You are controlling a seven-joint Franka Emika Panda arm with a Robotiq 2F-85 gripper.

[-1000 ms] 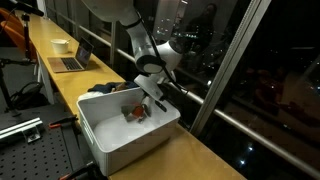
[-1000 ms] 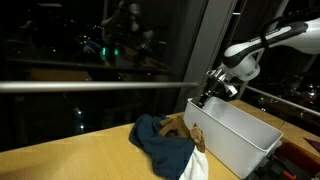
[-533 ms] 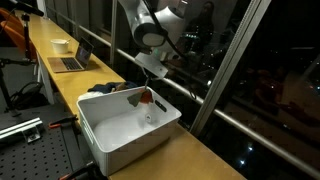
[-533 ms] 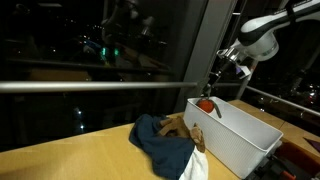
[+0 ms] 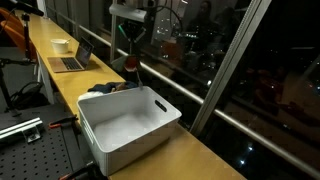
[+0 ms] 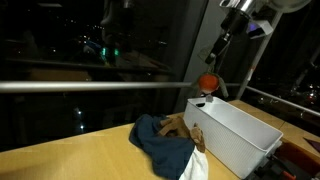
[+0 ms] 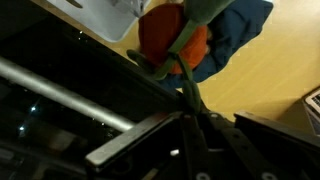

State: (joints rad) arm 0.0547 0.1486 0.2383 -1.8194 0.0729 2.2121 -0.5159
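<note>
I find the fingers (image 7: 192,100) fully closed, pinching a thin green strap (image 7: 178,62) that belongs to the orange toy (image 7: 165,35). The grip sits on that strap and not on the toy's body. In the wrist view the toy lies straight ahead of the fingertips and fills the gap beyond them. In both exterior views it hangs directly below the fingers (image 5: 130,42), clear of every surface, with the strap running roughly vertical between the grip and the toy (image 5: 130,67). The toy itself looks rounded, and I cannot make out a clear long axis on it. Beneath it stands the white bin (image 5: 125,150), which appears empty inside. In an exterior view the toy (image 6: 208,82) hangs above the end of the bin (image 6: 240,135) nearest the blue cloth (image 6: 160,140). The wrist view agrees, with a white bin corner (image 7: 110,15) to one side of the toy and the blue cloth (image 7: 240,30) to the other. I cannot tell whether the toy is just inside or just outside that end wall. The cloth lies crumpled on the desk (image 6: 80,155), touching the bin's end, beside a paler cloth (image 6: 195,165). Further along the desk (image 5: 195,155), well apart from the bin, are a laptop (image 5: 72,60) and a pale cup (image 5: 61,45). Dark window glass (image 5: 260,80) runs behind.
</note>
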